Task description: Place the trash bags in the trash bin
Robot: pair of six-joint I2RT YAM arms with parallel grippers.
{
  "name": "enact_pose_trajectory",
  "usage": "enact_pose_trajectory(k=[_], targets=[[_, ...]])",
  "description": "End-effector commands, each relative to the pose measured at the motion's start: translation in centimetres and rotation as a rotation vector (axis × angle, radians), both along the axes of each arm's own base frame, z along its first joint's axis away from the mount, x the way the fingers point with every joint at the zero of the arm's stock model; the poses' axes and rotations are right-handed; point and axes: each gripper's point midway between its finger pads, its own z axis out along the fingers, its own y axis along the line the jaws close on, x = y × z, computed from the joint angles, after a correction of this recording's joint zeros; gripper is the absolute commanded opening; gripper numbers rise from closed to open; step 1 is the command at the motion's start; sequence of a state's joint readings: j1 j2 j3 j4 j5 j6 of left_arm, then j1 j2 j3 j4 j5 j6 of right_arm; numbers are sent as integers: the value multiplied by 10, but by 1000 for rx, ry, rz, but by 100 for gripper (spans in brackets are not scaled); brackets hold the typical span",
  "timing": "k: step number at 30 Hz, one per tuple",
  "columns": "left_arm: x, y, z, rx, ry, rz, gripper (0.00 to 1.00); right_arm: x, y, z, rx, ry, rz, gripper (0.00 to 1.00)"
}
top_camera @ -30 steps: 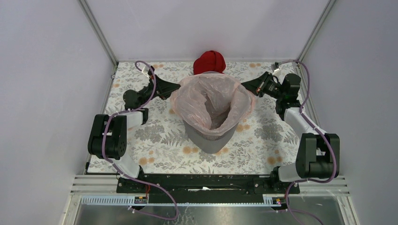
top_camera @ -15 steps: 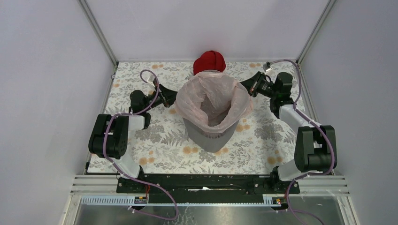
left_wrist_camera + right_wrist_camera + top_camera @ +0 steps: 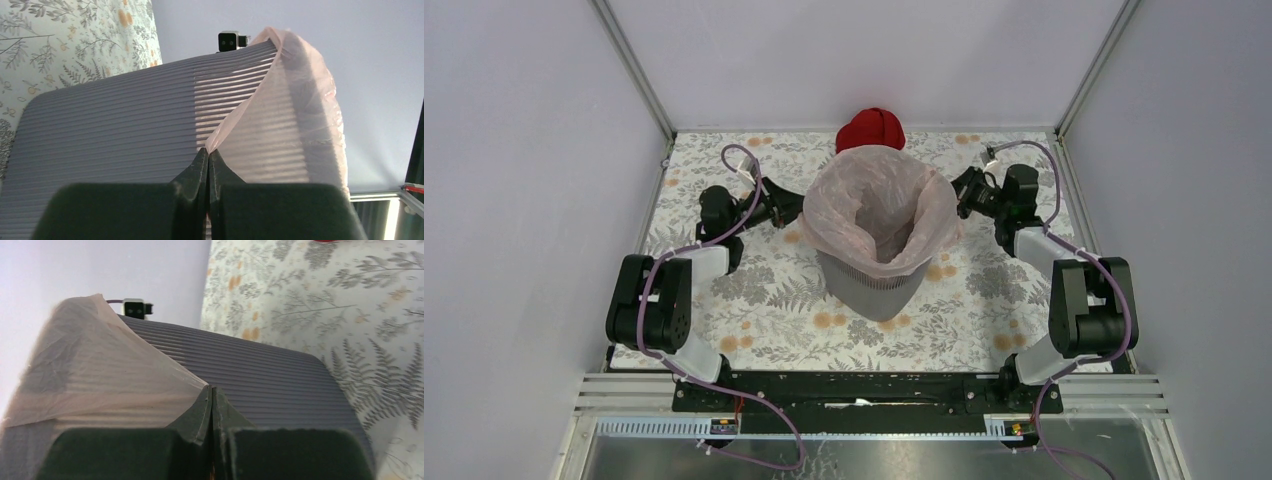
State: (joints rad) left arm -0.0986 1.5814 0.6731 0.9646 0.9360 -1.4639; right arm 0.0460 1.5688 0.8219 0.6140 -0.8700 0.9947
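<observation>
The grey ribbed trash bin (image 3: pixel 869 293) stands mid-table. The pale pink translucent trash bag (image 3: pixel 844 205) sits inside it, its mouth folded out over the rim and down the walls. My left gripper (image 3: pixel 796 209) is about halfway up the bin's left side, shut on the bag's edge (image 3: pixel 235 120) against the bin wall (image 3: pixel 110 135). My right gripper (image 3: pixel 957 197) is about halfway up the bin's right side, shut on the bag's edge (image 3: pixel 115 375) beside the bin wall (image 3: pixel 270 385).
A dark red cloth bundle (image 3: pixel 870 129) lies just behind the bin at the table's back edge. The floral tablecloth (image 3: pixel 754 290) covers the table. Enclosure walls stand on three sides.
Both grippers have moved down along the bin's sides, pulling the bag's edges lower over the rim. The bag's mouth now sits tighter around the bin.
</observation>
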Motion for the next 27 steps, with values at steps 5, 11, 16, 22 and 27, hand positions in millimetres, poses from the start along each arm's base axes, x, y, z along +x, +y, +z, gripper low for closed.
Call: enact_pose_trajectory(k=[5, 11, 16, 22, 27], targets=[[8, 3, 11, 20, -47, 33, 0, -9, -11, -56, -133, 99, -40, 0], [8, 6, -30, 81, 46, 55, 0, -9, -6, -21, -96, 24, -20, 0], [-2, 6, -44, 84, 69, 46, 0, -3, -9, -1, -141, -30, -26, 6], [-9, 7, -30, 158, 7, 22, 23, -3, -35, 5, -400, -12, -91, 29], [-11, 19, -30, 357, -5, 68, 43, -11, -83, 36, -666, -10, -269, 71]])
